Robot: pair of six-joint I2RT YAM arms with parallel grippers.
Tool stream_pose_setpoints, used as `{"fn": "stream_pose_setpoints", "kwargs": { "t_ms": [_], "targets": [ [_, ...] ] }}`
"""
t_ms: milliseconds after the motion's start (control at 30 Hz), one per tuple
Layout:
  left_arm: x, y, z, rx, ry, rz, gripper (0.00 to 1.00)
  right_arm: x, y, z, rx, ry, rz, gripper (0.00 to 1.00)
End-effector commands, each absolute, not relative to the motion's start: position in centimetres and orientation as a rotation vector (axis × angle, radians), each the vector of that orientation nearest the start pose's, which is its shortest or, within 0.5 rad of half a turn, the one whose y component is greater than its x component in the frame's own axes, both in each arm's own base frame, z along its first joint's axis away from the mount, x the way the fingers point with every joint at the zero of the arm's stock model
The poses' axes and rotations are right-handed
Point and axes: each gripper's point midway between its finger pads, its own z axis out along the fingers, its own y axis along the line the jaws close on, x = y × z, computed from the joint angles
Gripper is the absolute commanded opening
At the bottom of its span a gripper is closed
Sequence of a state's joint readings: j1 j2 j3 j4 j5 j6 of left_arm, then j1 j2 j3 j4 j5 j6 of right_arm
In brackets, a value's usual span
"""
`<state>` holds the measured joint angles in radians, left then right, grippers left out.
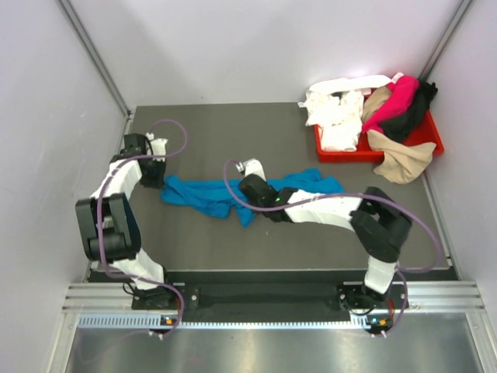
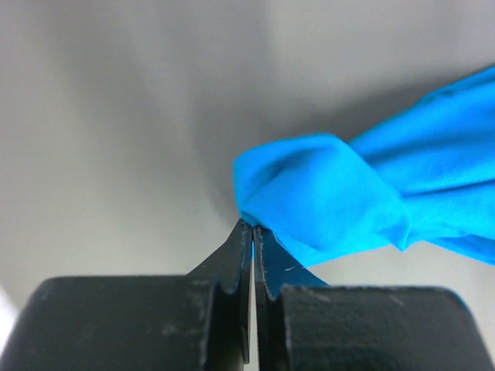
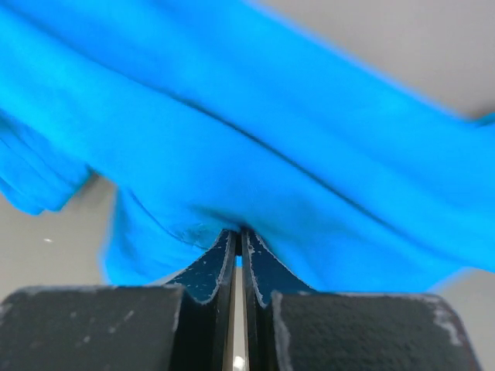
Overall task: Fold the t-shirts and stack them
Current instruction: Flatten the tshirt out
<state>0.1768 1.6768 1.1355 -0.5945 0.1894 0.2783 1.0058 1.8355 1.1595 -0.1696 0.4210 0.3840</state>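
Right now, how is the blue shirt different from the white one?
The blue t-shirt is stretched in a long twisted band across the dark table. The white t-shirt sits bunched in the red tray, spilling over its rim. The blue t-shirt is pinched by the left claw and the right claw, while nothing touches the white t-shirt. Both are crumpled, and neither is folded.
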Motion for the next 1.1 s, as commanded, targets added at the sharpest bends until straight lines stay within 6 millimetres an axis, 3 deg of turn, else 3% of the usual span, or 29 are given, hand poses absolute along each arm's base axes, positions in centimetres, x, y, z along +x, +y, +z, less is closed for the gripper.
{"fn": "stream_pose_setpoints", "kwargs": {
  "t_ms": [0, 67, 100, 133, 167, 200, 233, 267, 300, 367, 400, 467, 500, 633, 733, 800, 933, 967, 1000, 1033, 1067],
  "targets": [
    [37.5, 6.0, 13.6, 0.166, 2.463, 0.033, 0.0, 31.8, 33.4, 17.9, -0.402, 2.023, 0.217, 0.0],
    [37.9, 6.6, 17.8, 0.18, 2.378, 0.085, 0.0, 31.7, 32.1, 21.1, -0.432, 1.977, 0.181, 0.0],
    [37.8, 6.8, 19.3, 0.181, 2.355, 0.104, 0.0, 31.7, 31.4, 25.4, -0.395, 1.909, 0.2, 0.0],
    [37.2, 6.9, 21.2, 0.184, 2.333, 0.123, 0.0, 31.4, 30.4, 27.1, -0.424, 1.892, 0.163, 0.0],
    [37.5, 7.1, 24.4, 0.195, 2.27, 0.155, 0.0, 30.9, 29.2, 30.4, -0.397, 1.841, 0.182, 0.0],
    [37.2, 7.2, 26.3, 0.196, 2.237, 0.176, 0.0, 30.6, 28.6, 33.5, -0.376, 1.792, 0.208, 0.0],
    [36.1, 7.0, 28.5, 0.203, 2.207, 0.187, 0.0, 30.1, 27.8, 35.2, -0.395, 1.764, 0.206, 0.0],
    [35.9, 6.9, 32.0, 0.213, 2.13, 0.213, 0.0, 29.0, 26.5, 38.4, -0.373, 1.707, 0.25, 0.0],
    [35.4, 6.8, 33.8, 0.217, 2.091, 0.226, 0.0, 28.1, 25.9, 40.8, -0.379, 1.672, 0.289, 0.0],
    [33.2, 6.5, 38.7, 0.23, 1.975, 0.268, 0.0, 26.6, 24.8, 43.9, -0.391, 1.618, 0.336, 0.0],
    [32.4, 6.3, 40.1, 0.233, 1.944, 0.279, 0.0, 25.3, 23.8, 47.0, -0.38, 1.562, 0.391, 0.0],
    [29.5, 5.7, 43.7, 0.247, 1.862, 0.304, 0.0, 23.6, 22.9, 48.6, -0.41, 1.543, 0.415, 0.0],
    [28.5, 5.3, 44.9, 0.256, 1.834, 0.308, 0.0, 22.7, 21.9, 51.0, -0.393, 1.504, 0.453, 0.0],
    [23.4, 4.6, 49.9, 0.266, 1.705, 0.369, 0.0, 19.5, 20.0, 53.0, -0.448, 1.501, 0.538, 0.0],
    [22.4, 4.7, 50.6, 0.262, 1.676, 0.4, 0.0, 18.1, 19.2, 53.0, -0.479, 1.518, 0.579, 0.0],
    [23.0, 5.2, 50.2, 0.245, 1.688, 0.41, 0.0, 18.5, 18.5, 52.3, -0.454, 1.54, 0.539, 0.0],
    [27.1, 6.6, 48.8, 0.212, 1.734, 0.422, 0.0, 21.2, 16.9, 52.4, -0.38, 1.538, 0.335, 0.0],
    [28.2, 7.0, 48.3, 0.2, 1.75, 0.424, 0.0, 22.8, 17.1, 52.1, -0.364, 1.555, 0.263, 0.0],
    [30.0, 7.7, 47.4, 0.191, 1.783, 0.432, 0.0, 23.7, 17.0, 53.1, -0.349, 1.534, 0.252, 0.0],
    [31.2, 7.9, 47.6, 0.189, 1.768, 0.433, 0.0, 24.8, 17.2, 53.3, -0.351, 1.532, 0.247, 0.0],
    [32.1, 8.0, 47.5, 0.181, 1.77, 0.426, 0.0, 28.2, 16.5, 52.5, -0.306, 1.569, 0.188, 0.0]
  ]
}}
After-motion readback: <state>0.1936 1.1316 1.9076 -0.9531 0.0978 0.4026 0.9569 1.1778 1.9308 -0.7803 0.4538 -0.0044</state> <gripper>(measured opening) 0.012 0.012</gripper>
